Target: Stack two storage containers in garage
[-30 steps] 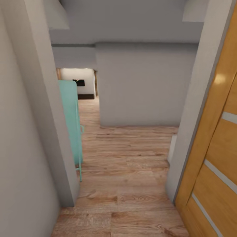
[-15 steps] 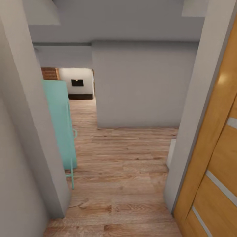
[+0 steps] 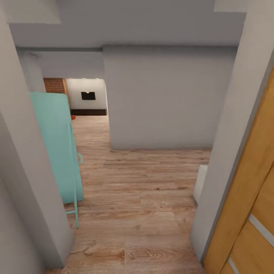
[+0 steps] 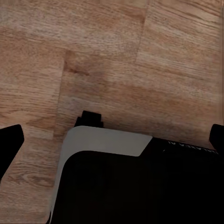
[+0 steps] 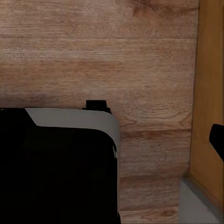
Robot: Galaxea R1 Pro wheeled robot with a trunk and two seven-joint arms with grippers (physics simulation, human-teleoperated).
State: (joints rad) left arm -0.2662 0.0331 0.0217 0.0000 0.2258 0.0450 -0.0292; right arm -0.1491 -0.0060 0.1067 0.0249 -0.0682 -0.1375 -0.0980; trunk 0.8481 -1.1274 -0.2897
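Now, left gripper [image 4: 112,140]: spread wide, one dark fingertip [image 4: 9,140] at each edge of the left wrist view, nothing between them; it points down at the robot's own dark base [image 4: 130,186].
Right gripper [image 5: 112,140]: one fingertip [image 5: 217,140] shows beside the wooden door [image 5: 207,93]; the other is lost against the dark base, so I cannot tell how far it is open. Nothing seems held.
Floor [image 3: 144,198]: light wood planks running ahead through a doorway into a hall.
Sides: grey door post on the left with a teal panel [image 3: 57,148] just past it; orange wooden door on the right.
Ahead: a grey wall [image 3: 167,99] blocks the straight line; the opening lies to its left.
Living room [image 3: 85,102]: far down that opening, with red brick [image 3: 55,85].
Storage containers: a small orange-red speck [image 3: 73,117] past the teal panel may be one; too small to tell.
Step in hand: likely driving to fetch a container.
Doing it well: stay centred in the doorway, then bear left, keeping well off the teal panel's thin leg.
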